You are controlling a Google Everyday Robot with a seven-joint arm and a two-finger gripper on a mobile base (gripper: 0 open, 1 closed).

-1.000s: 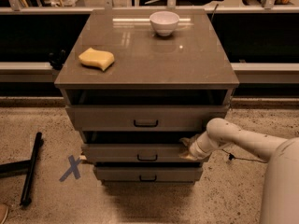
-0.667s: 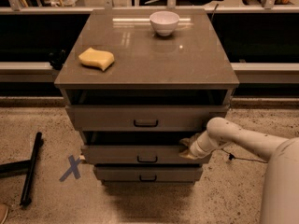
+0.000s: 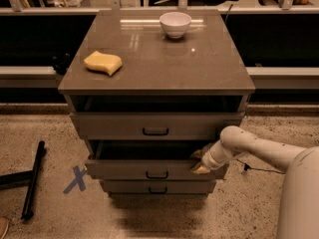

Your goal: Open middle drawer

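Note:
The middle drawer [image 3: 124, 169] is the second of three in the grey-brown cabinet [image 3: 154, 68]. It stands pulled out a little past the top drawer's front, and a dark gap shows above its front. Its small black loop handle [image 3: 156, 175] is at the centre. My gripper [image 3: 199, 162] is at the drawer's right end, at the upper edge of its front. The white arm [image 3: 259, 151] reaches in from the lower right.
The top drawer [image 3: 155, 126] and lowest drawer [image 3: 157, 186] each have a black handle. A yellow sponge [image 3: 102, 62] and a white bowl [image 3: 175, 24] sit on the cabinet top. A black bar [image 3: 33, 179] and a blue X mark [image 3: 76, 179] lie on the floor to the left.
The middle drawer has come out slightly further toward the camera, with the gripper staying at its right end.

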